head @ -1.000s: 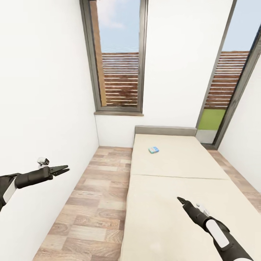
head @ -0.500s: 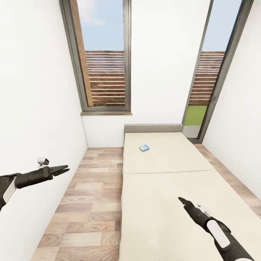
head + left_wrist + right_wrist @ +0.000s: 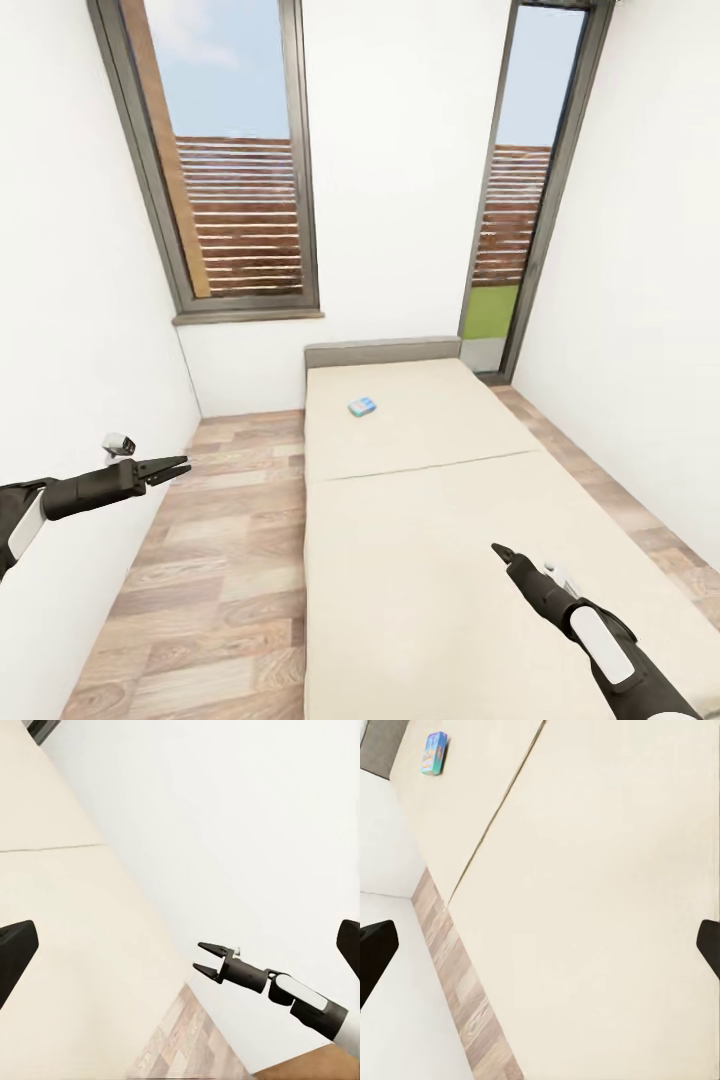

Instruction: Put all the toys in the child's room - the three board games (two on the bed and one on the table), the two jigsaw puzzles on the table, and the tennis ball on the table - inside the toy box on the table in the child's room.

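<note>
The camera has swung right since a second ago, so the bed [image 3: 420,500] sits further left in the head view; the arms kept their pose. One board game [image 3: 362,406] (a small flat blue box) lies on the far mattress half, near the grey headboard [image 3: 382,352]. Two tall windows. The left gripper [image 3: 172,467] and right gripper [image 3: 499,551] are empty, fingers wide open.
</note>
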{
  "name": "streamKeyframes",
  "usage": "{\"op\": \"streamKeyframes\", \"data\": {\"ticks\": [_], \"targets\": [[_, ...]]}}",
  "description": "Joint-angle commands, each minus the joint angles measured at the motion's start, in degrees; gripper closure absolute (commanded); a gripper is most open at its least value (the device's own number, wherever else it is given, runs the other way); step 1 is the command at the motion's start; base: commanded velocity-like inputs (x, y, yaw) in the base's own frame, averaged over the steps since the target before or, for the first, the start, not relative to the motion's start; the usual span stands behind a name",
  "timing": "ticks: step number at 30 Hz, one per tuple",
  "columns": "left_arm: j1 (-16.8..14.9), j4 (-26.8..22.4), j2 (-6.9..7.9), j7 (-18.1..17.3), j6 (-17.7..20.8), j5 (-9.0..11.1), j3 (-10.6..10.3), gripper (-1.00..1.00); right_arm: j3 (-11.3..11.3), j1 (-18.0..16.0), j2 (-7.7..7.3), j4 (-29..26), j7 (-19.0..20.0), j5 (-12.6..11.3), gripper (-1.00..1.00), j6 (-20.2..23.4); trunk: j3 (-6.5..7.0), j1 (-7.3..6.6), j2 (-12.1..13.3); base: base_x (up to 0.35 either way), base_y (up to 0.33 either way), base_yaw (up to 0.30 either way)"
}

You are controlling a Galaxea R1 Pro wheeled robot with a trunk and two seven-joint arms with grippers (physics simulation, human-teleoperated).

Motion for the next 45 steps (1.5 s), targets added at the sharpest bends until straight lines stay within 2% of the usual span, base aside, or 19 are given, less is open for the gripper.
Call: {"op": "streamKeyframes", "data": {"ticks": [1, 18, 45], "targets": [[-0.03, -0.02, 0.03, -0.18, 0.6, 0.06, -0.01, -1.0, -0.2, -0.06, 0.02, 0.0, 0.15, -0.27, -1.0, 0.39, -0.13, 0.04, -0.13, 0.0, 0.001, -0.28], [-0.03, -0.02, 0.11, -0.25, 0.6, 0.06, -0.01, -1.0, -0.2, -0.06, 0.04, 0.0, 0.32, -0.29, -1.0, 0.33, 0.08, 0.04, -0.13, 0.0, 0.044, -0.28], [-0.03, 0.06, 0.23, -0.22, 0.59, 0.06, -0.01, -1.0, -0.2, -0.06, 0.36, 0.0, 0.38, -0.2, -1.0, 0.12, 1.67, 0.04, -0.13, 0.0, 0.03, -0.253]]}}
